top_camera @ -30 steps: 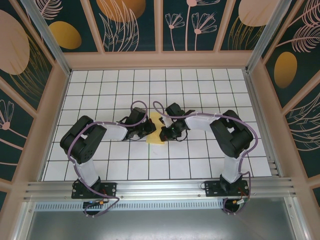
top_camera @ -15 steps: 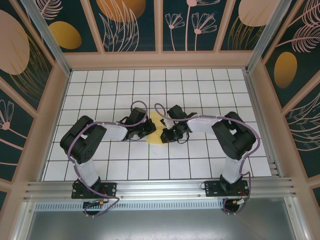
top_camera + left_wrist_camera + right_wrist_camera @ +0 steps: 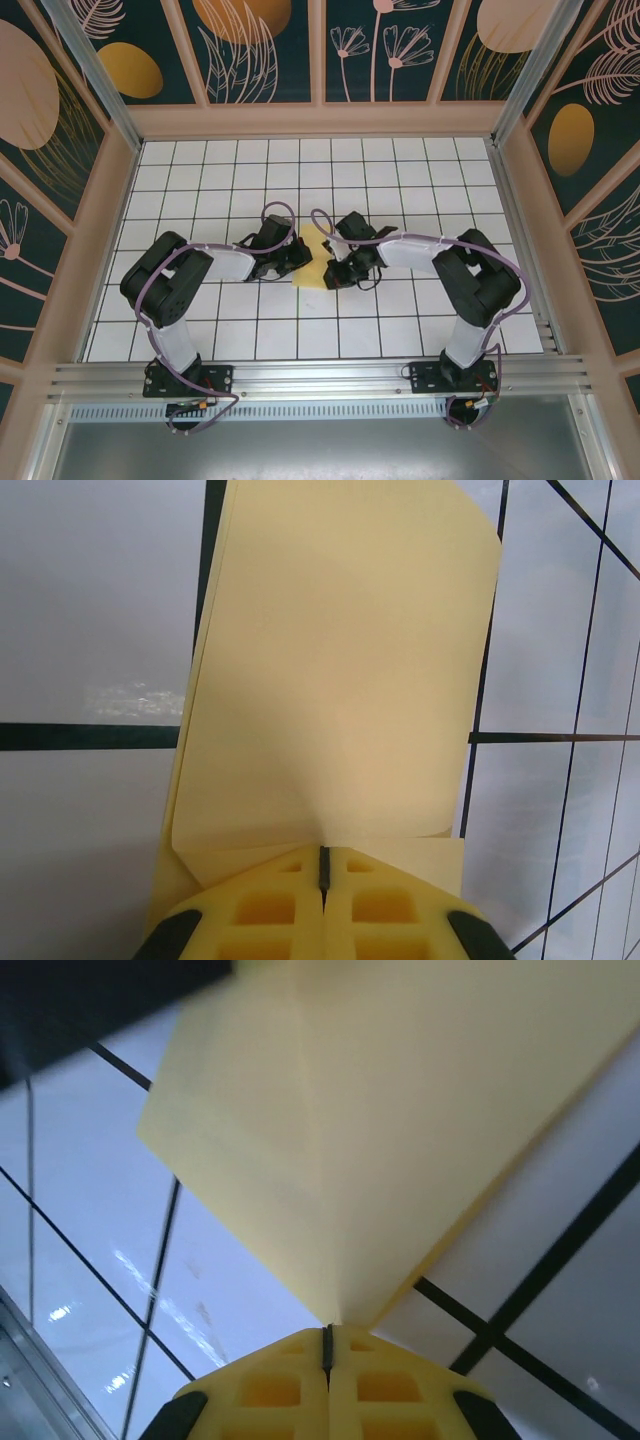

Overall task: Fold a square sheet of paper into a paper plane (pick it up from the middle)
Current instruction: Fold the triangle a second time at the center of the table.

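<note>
- From above, the square sheet of paper [image 3: 314, 272] sits near the middle of the grid floor [image 3: 400, 330]. It is already folded and partly hidden between the left gripper [image 3: 298, 258] and the right gripper [image 3: 334, 272]. How the jaws stand cannot be judged from this height.
- The left wrist camera settles it for the left gripper [image 3: 323, 852]. Its yellow fingers are pressed together with only a thin seam between them, pinching the near edge of the paper [image 3: 340, 660]. This view also shows a second ply along the sheet's left side and a rounded far corner.
- The right wrist camera shows the right gripper [image 3: 327, 1332] likewise clamped tight, on a pointed part of the paper [image 3: 400, 1110]. A crease runs from the pinch up through the sheet, which is not visible from above.
- The paper's angled edges lie over the dark grid lines.
- The paper and both grippers are well apart from the side walls [image 3: 120, 200]. Bare tiles lie on the far side and the near side of the grippers.
- Compared with a second ago, about as much yellow shows from above. The right arm [image 3: 470, 280] has its elbow swung further out to the right. The left arm [image 3: 170, 280] holds the same pose, and both grips are unchanged.
</note>
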Available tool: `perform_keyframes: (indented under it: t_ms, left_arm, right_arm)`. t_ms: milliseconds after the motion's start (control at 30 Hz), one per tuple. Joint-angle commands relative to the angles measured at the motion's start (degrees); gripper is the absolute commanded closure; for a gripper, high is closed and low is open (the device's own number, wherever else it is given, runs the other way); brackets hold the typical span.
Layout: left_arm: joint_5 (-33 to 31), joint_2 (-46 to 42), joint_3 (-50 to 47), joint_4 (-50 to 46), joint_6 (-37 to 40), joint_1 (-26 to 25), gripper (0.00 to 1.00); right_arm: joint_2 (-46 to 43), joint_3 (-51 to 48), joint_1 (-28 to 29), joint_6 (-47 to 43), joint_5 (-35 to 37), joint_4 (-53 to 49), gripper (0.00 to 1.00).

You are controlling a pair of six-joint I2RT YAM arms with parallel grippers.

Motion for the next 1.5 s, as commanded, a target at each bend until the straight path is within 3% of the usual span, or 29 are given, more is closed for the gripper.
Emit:
perform_keyframes:
  t_ms: [0, 567, 1033, 1300, 1467]
  left_arm:
    - [-3.56, 2.65, -2.29, -7.09, -0.47, -0.32, 0.93]
    - [-3.47, 2.76, -2.03, -7.16, -0.59, -0.42, 0.93]
    - [-4.44, 2.81, -2.88, -6.96, -0.8, -0.44, 0.93]
    - [-4.01, 2.63, -2.81, -6.54, -0.77, -0.45, 0.93]
    - [-3.46, 2.4, -2.64, -6.2, -0.68, -0.44, 0.93]
  right_arm:
    - [-0.12, 2.9, 0.51, 2.57, -1.33, 1.19, 0.98]
    - [8.82, 7.33, 0.2, 5.1, 0.2, 4.48, 0.98]
    - [-1.46, -12.17, -0.81, 5.9, -3.05, 4.69, 0.98]
    - [-8.26, -8.0, -1.59, 6.9, -0.96, 5.34, 0.98]
    - [-5.09, -4.63, -1.63, 7.82, -0.77, 7.05, 0.98]
